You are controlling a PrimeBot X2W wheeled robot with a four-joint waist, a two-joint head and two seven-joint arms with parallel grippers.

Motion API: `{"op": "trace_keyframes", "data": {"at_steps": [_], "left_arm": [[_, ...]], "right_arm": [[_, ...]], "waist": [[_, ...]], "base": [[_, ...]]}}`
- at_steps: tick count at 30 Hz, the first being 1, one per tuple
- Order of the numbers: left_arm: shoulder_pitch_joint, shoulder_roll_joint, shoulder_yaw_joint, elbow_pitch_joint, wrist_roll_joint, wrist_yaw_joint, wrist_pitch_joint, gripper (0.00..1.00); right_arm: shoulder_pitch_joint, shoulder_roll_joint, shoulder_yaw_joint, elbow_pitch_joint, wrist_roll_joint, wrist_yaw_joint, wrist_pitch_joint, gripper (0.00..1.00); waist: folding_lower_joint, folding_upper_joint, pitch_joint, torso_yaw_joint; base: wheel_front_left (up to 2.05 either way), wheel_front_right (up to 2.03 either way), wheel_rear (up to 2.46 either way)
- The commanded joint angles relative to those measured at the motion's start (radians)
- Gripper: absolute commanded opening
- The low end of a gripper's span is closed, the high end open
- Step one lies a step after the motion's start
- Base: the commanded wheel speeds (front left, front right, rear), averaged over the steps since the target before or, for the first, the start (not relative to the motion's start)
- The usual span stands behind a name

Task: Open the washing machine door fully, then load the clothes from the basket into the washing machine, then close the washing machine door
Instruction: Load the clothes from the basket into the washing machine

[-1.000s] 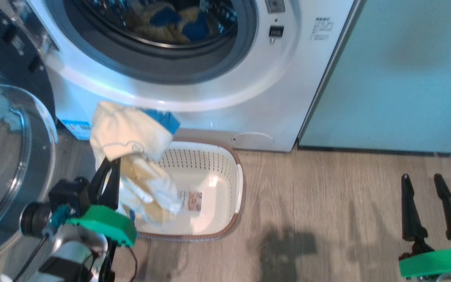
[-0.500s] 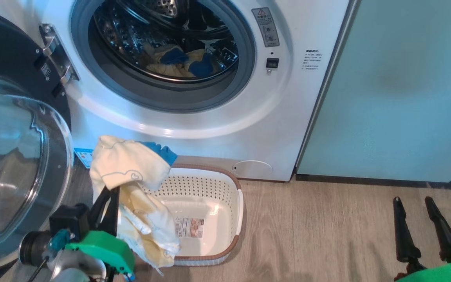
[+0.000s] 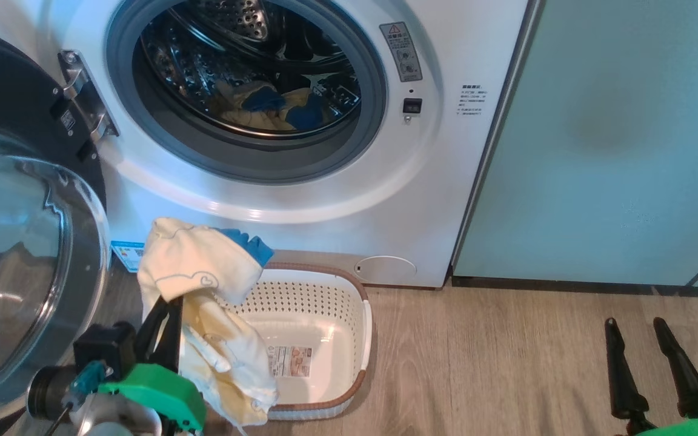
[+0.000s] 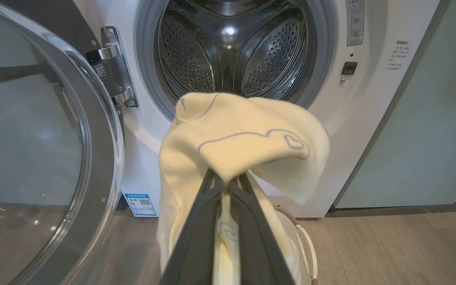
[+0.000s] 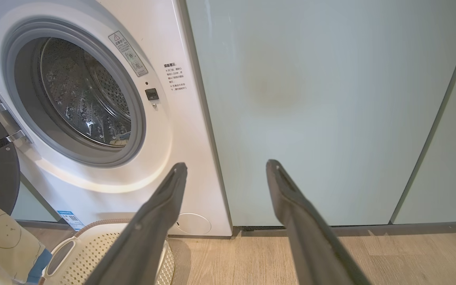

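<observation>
My left gripper [image 3: 170, 303] is shut on a pale yellow garment [image 3: 194, 269] with blue cuffs, which it holds above the left end of the cream basket [image 3: 331, 339]. In the left wrist view the same garment [image 4: 247, 138] drapes over the gripper [image 4: 228, 180], in front of the steel drum. The washing machine [image 3: 325, 181] stands behind, its door [image 3: 22, 242] swung open to the left. Yellow and blue clothes [image 3: 264, 106] lie in the drum. My right gripper [image 3: 634, 324] hangs open over the floor at the lower right, and in its own wrist view this gripper [image 5: 226, 168] faces the cabinet.
Pale green cabinet doors [image 3: 615, 139] stand right of the washer. The basket's inside shows just its printed label [image 3: 291, 360]. Wood floor [image 3: 494, 363] lies between the basket and my right gripper.
The head camera has tilted up, so more of the drum shows and the scene sits lower. The left gripper still holds the garment over the basket.
</observation>
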Motion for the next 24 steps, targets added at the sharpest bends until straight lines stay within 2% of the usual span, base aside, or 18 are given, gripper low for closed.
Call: {"op": "trace_keyframes", "data": {"at_steps": [1, 13, 24], "left_arm": [[-0.046, 0.033, 0.045, -0.037, -0.007, 0.01, -0.001, 0.0], [-0.061, 0.03, 0.032, -0.034, -0.007, 0.01, 0.003, 0.0], [-0.124, 0.022, 0.027, 0.001, -0.019, -0.007, 0.005, 0.0]], "right_arm": [[-0.033, -0.015, 0.026, -0.033, 0.007, 0.001, 0.0, 1.0], [-0.038, -0.015, 0.037, -0.03, 0.011, 0.001, -0.003, 1.0], [-0.056, -0.015, 0.054, -0.025, 0.024, 0.001, -0.013, 1.0]], "waist": [[0.0001, -0.0001, -0.001, -0.002], [0.0001, -0.0001, 0.008, -0.007], [0.0001, -0.0001, 0.054, -0.037]], "base": [[0.0, 0.0, 0.0], [0.0, 0.0, 0.0], [0.0, 0.0, 0.0]]}}
